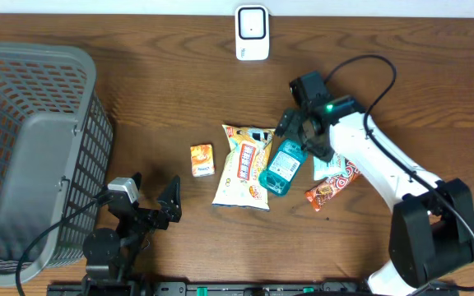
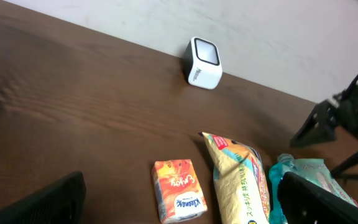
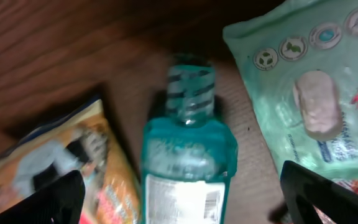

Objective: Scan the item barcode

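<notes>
Bottle: the teal bottle lies flat on the table, between the yellow snack bag and the green pouch.
Long axis: near to far, with the cap toward the scanner.
My right gripper: over its neck, fingers wide apart, holding nothing.
My left gripper: fingers spread, beside the basket.

The wooden table carries a grey basket at its left edge and a white scanner at the far edge. Mid-table lie a carton, snack bag, bottle, pouch and candy bar.
</notes>
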`<state>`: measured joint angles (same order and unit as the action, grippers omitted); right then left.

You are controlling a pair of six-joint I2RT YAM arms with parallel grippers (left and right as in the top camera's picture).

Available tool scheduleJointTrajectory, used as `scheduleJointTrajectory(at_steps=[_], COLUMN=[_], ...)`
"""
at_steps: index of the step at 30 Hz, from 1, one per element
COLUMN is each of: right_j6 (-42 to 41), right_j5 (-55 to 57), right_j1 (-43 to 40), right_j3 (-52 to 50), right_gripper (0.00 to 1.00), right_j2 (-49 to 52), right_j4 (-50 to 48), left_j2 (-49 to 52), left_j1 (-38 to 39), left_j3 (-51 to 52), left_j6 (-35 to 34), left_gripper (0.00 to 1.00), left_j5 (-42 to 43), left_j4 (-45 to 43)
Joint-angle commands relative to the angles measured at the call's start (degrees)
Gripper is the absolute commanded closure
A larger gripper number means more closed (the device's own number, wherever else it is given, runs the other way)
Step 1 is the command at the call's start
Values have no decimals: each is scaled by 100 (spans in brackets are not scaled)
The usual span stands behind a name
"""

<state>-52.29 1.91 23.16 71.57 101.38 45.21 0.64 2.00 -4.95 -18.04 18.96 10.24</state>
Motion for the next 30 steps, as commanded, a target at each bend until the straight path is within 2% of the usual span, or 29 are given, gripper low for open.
scheduleJointTrajectory(at_steps=[1,8,15,18,24,28,30], right_j6=[-387,-264,-225,-184,-184,39,328], right_j5=[144,118,114,118,170,162,129], right_j1=[-24,-24,-24,-24,-28,-31,-28], right_j3=[-352,-929,-1582,-1823,-2109,-2068,-2000], right_gripper=[6,6,18,28,59,60,65], right_j2=[52,57,63,63,63,42,7], right_j4=[-291,-1005,-1749,-2065,-2441,-2487,-2457], left_j2=[7,7,7,7,7,7,7], left_j1=[13,13,13,13,13,13,13], left_j3=[76,76,76,76,76,76,76], left_j6=[-31,-28,-28,-28,-28,-28,-28], left_gripper=[2,2,2,2,2,2,2], left_j5=[-35,-35,-35,-35,-35,-35,-35], left_j4=[42,42,42,42,42,42,42])
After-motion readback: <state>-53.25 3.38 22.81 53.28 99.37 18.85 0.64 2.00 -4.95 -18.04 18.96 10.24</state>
